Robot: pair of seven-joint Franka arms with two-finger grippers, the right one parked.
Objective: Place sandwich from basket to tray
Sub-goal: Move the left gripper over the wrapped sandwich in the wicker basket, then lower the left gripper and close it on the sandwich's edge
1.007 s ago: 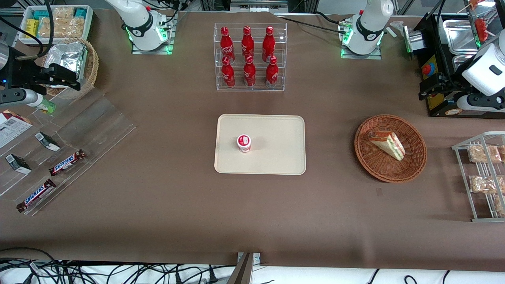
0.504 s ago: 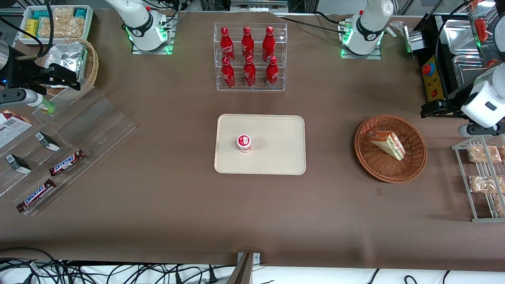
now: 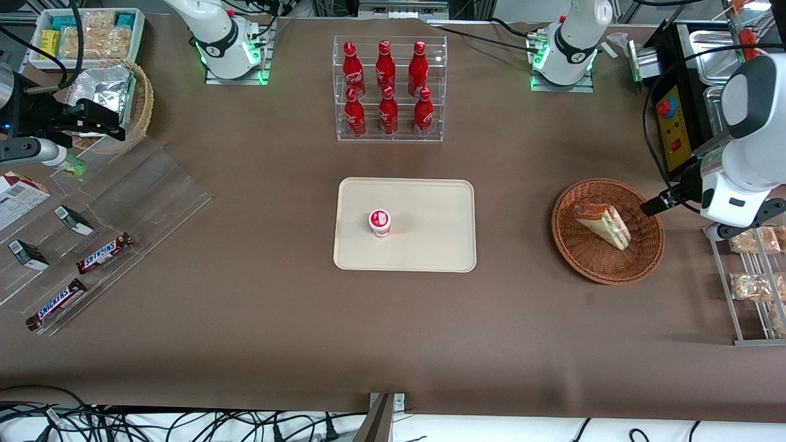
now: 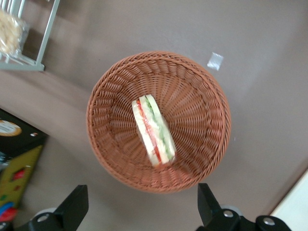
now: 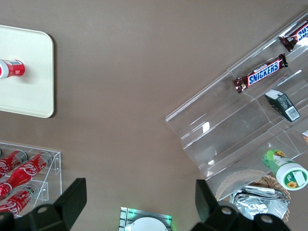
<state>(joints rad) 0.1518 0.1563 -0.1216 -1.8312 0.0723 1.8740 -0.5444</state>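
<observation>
Sandwich wedge [image 3: 603,224], a triangle of pale bread with red, green and cream layers, lies inside the round reddish-brown wicker basket [image 3: 645,258], resting on its side with the layered edge showing in the left wrist view [image 4: 154,130]. That basket sits on the brown counter [image 3: 276,325] toward the working arm's end, well apart from the flat cream-beige rectangular tray [image 3: 430,245], where a small red-and-white cup [image 3: 380,222] stands upright on the half nearer the parked arm. The left arm's gripper [image 4: 142,204] hangs high above the basket, touching nothing, with its two fingers [image 4: 74,206] spread wide and nothing between them. The step in hand looks like the approach before the pick. To do it well, the gripper should come over the middle of the wedge, turn so the fingers straddle the two flat bread faces instead of the long axis, and descend straight without clipping the wicker wall. The bread probably gives easily, so a light squeeze low on the wedge seems wiser than a hard one near the tip. A clean vertical lift ought to clear the rim before carrying it to the bare part of the tray, away from the cup.
</observation>
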